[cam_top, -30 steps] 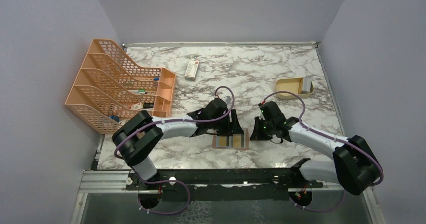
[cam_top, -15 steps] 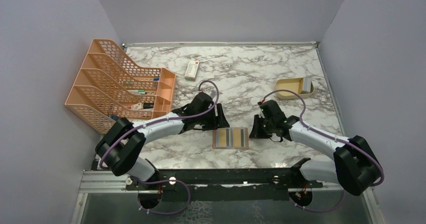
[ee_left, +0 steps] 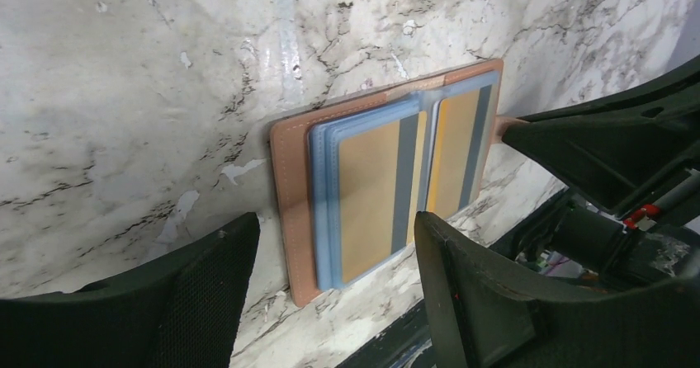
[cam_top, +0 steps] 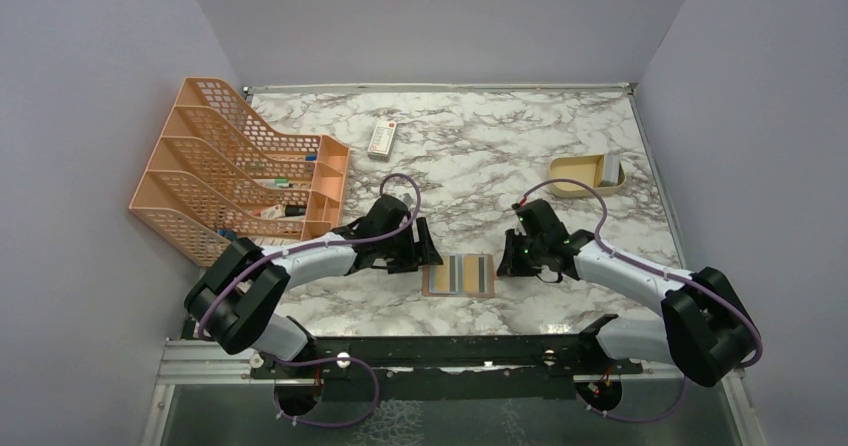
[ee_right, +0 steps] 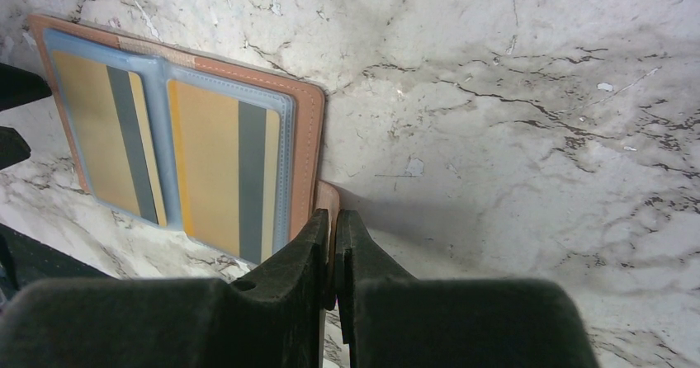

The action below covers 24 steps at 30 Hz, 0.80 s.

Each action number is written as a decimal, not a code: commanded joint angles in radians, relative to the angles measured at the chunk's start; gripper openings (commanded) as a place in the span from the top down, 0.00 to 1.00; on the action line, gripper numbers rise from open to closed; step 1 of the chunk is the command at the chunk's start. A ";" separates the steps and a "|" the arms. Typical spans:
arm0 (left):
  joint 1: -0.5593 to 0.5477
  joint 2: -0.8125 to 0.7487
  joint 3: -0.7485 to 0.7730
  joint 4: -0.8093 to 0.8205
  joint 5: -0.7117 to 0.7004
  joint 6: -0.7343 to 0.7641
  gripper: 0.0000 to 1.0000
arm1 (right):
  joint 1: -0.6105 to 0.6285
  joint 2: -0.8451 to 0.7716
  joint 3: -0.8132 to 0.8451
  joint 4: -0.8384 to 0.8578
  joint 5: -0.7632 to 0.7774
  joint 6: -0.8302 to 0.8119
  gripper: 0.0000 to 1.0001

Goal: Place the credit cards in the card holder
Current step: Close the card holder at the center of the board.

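The brown card holder (cam_top: 429,278) lies open flat on the marble near the table's front edge. Two gold credit cards with grey stripes (ee_left: 370,193) (ee_right: 210,163) sit in its pale blue sleeves, one on each half. My left gripper (cam_top: 428,251) hovers just left of the holder, open, with nothing between its fingers (ee_left: 462,290). On the holder's right side my right gripper (ee_right: 334,229) is shut on the small brown clasp tab (ee_right: 329,196) that sticks out from the edge. In the left wrist view the holder (ee_left: 289,195) lies a little way beyond my open jaws.
An orange mesh file rack (cam_top: 240,171) stands at the left. A white remote-like item (cam_top: 382,138) lies at the back centre. A tan shallow box (cam_top: 585,176) with a grey thing in it sits at the back right.
My left arm has pulled back to the left off the holder, its jaws opening wider, so both card sleeves now show. The right gripper has stayed on the clasp tab.
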 commanded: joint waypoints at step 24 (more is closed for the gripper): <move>-0.085 -0.030 0.021 0.336 0.192 -0.215 0.34 | 0.044 0.059 0.027 0.102 -0.073 0.005 0.94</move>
